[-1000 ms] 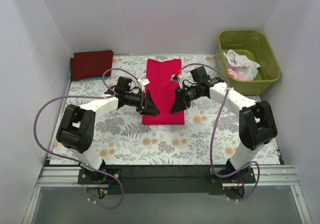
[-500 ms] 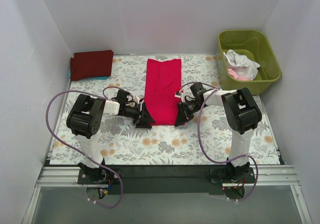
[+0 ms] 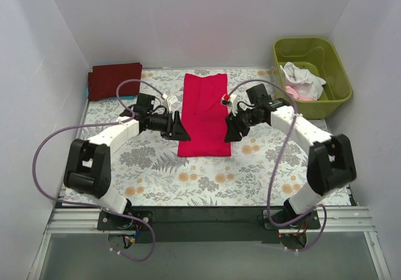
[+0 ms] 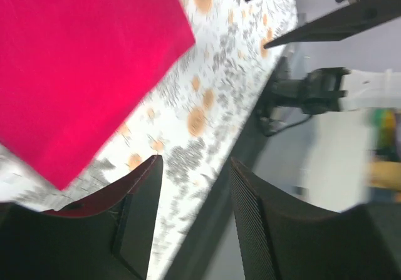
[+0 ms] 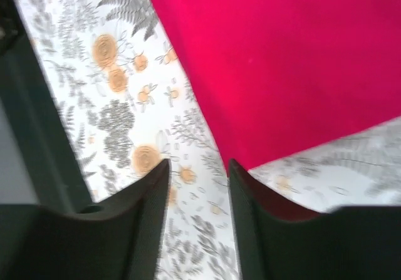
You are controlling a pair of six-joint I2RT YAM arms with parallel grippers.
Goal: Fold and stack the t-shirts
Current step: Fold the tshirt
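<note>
A bright red t-shirt (image 3: 203, 114) lies folded into a long strip on the middle of the floral table cloth (image 3: 263, 167). My left gripper (image 3: 177, 128) hangs just off its left edge, open with nothing between the fingers. My right gripper (image 3: 230, 129) hangs open and empty just off its right edge. In the left wrist view the red t-shirt (image 4: 75, 61) fills the upper left, beyond my left gripper (image 4: 195, 167). In the right wrist view a corner of the red t-shirt (image 5: 282, 61) lies just ahead of my right gripper (image 5: 198, 167). A dark maroon t-shirt (image 3: 114, 79) lies folded at the back left.
An olive-green tub (image 3: 332, 61) stands at the back right, holding a crumpled white t-shirt (image 3: 301, 76) and a pale pink one (image 3: 301, 93). White walls close in the left, back and right. A dark rail (image 3: 200, 214) runs along the near edge.
Both grippers dipped toward the shirt's near end, then rose and drew apart to its two sides. The right jaws stand wider than before.
</note>
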